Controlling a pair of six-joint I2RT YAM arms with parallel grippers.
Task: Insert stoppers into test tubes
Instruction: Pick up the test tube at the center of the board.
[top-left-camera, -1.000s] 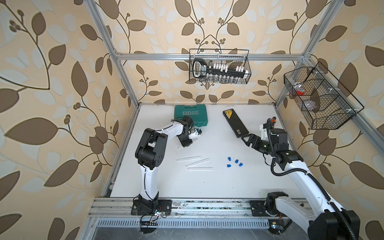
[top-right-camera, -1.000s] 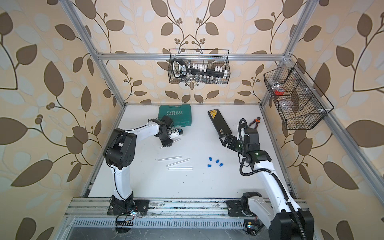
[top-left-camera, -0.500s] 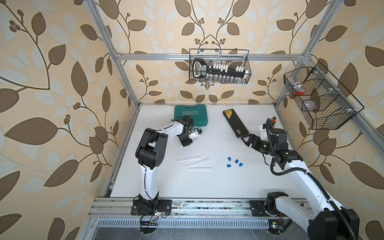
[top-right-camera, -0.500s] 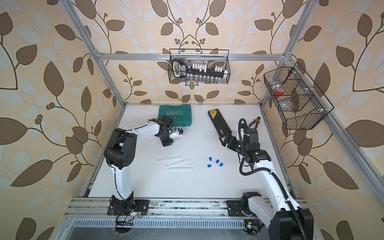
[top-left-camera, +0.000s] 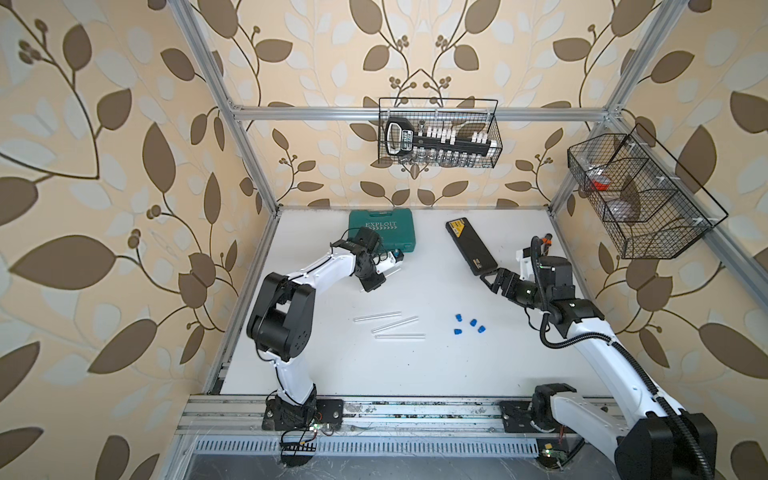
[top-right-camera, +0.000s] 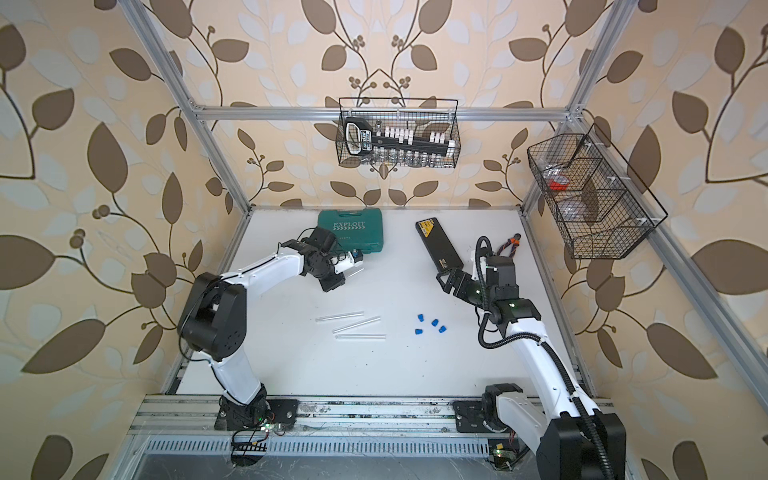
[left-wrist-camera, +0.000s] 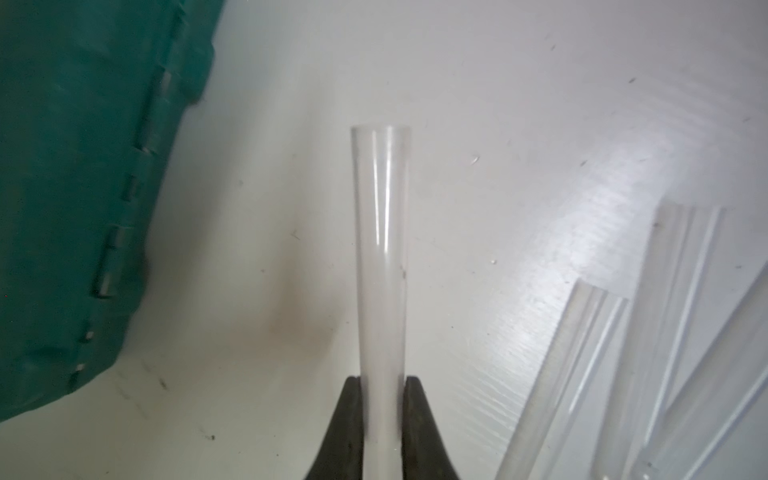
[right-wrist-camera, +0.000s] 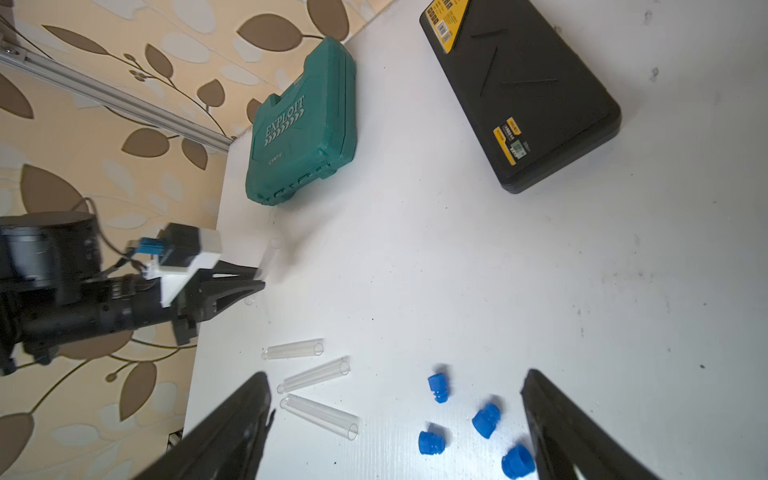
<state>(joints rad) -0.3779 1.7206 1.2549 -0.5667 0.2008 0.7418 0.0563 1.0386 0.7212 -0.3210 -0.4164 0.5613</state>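
Left gripper (left-wrist-camera: 381, 384) has just clamped down on one test tube (left-wrist-camera: 380, 249) next to the green case (left-wrist-camera: 83, 187). Right gripper (right-wrist-camera: 395, 374) hangs wide open near the stoppers (right-wrist-camera: 484, 419), so taking the tube from the left gripper looks next.

A: What sits on the white table (top-left-camera: 457, 374)?
B: Toward the back wall, a closed green case (top-left-camera: 382, 226) and a black case (top-left-camera: 471, 247), well apart.
A: And mid-table?
B: Three clear test tubes (top-left-camera: 395, 324) lie flat, close together. Four blue stoppers (top-left-camera: 473, 322) cluster nearby, not touching the tubes.
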